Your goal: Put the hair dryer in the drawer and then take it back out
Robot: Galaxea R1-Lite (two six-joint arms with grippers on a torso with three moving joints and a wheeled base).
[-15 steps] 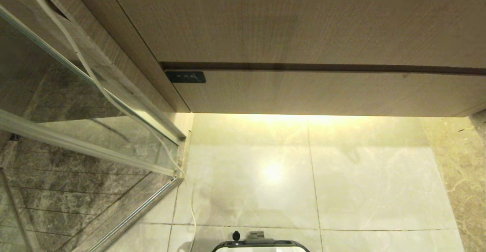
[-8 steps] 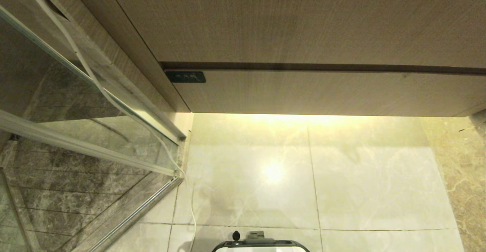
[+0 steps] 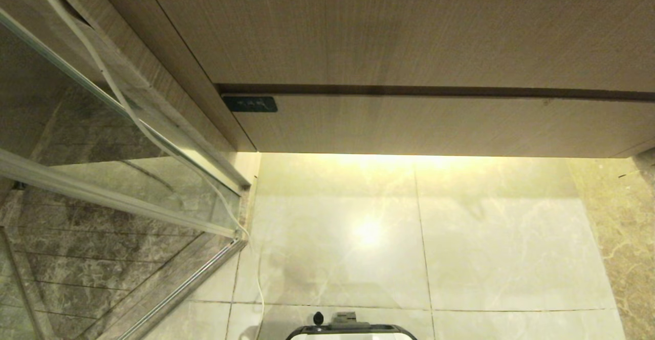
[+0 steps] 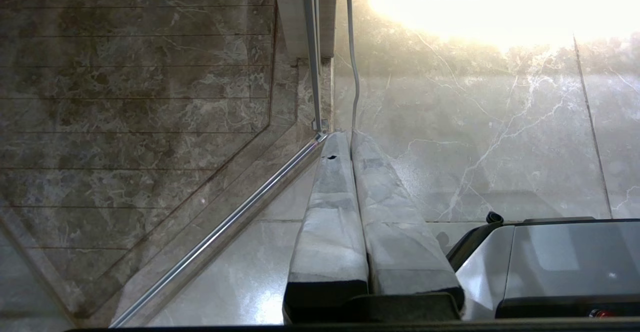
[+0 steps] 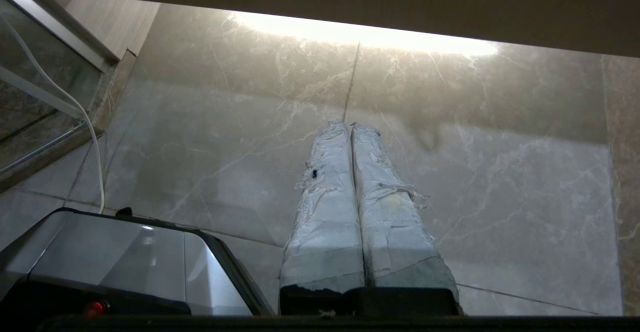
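Note:
The hair dryer is out of view in every frame. In the head view the vanity shows two flat, handleless, light brown wood-grain fronts, an upper one [image 3: 389,27] and a lower one [image 3: 435,125]. Both are shut, with a dark gap between them, and I cannot tell which is the drawer. Neither arm appears in the head view. My left gripper [image 4: 348,134] hangs shut over the marble floor beside the glass door's corner, holding nothing. My right gripper [image 5: 349,126] is likewise shut and empty, over the floor tiles below the vanity's lit underside.
A glass shower partition [image 3: 102,140] with a metal bottom rail [image 3: 194,278] stands at the left. A white cable [image 3: 128,109] runs down along it to the floor near my base [image 3: 350,332]. A small dark label [image 3: 250,104] sits on the lower front's left end.

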